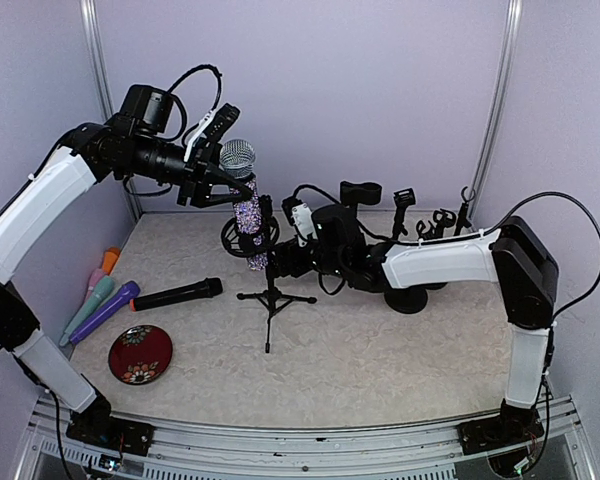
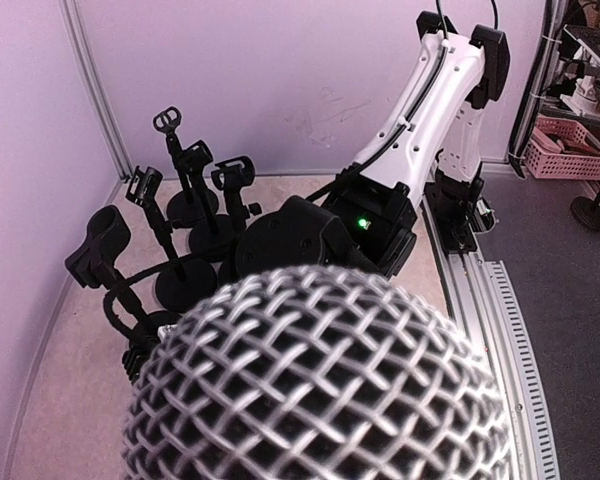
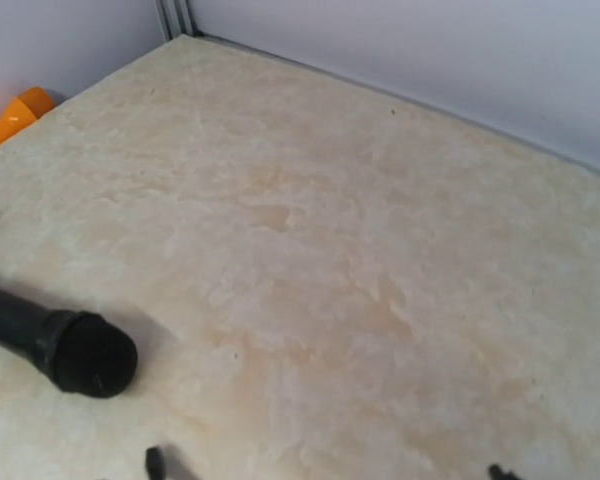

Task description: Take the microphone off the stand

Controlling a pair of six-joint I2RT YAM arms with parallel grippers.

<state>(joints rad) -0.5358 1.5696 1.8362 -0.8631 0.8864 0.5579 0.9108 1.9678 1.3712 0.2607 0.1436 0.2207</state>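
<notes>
The microphone (image 1: 246, 205) has a silver mesh head and a purple glitter body. It stands nearly upright, its lower end beside the pole of the black tripod stand (image 1: 272, 300). It still sits in the clip. My left gripper (image 1: 230, 180) is shut on its neck just below the head. The mesh head (image 2: 315, 385) fills the bottom of the left wrist view and hides my fingers. My right gripper (image 1: 280, 258) is beside the stand's upper pole. In the right wrist view it (image 3: 321, 466) is open, with only the fingertips (image 3: 152, 462) showing.
A black microphone (image 1: 177, 294) lies on the mat left of the stand and shows in the right wrist view (image 3: 60, 345). Green, purple and orange microphones (image 1: 100, 305) and a red plate (image 1: 140, 353) lie at the left. Several spare stands (image 1: 420, 225) crowd the back right.
</notes>
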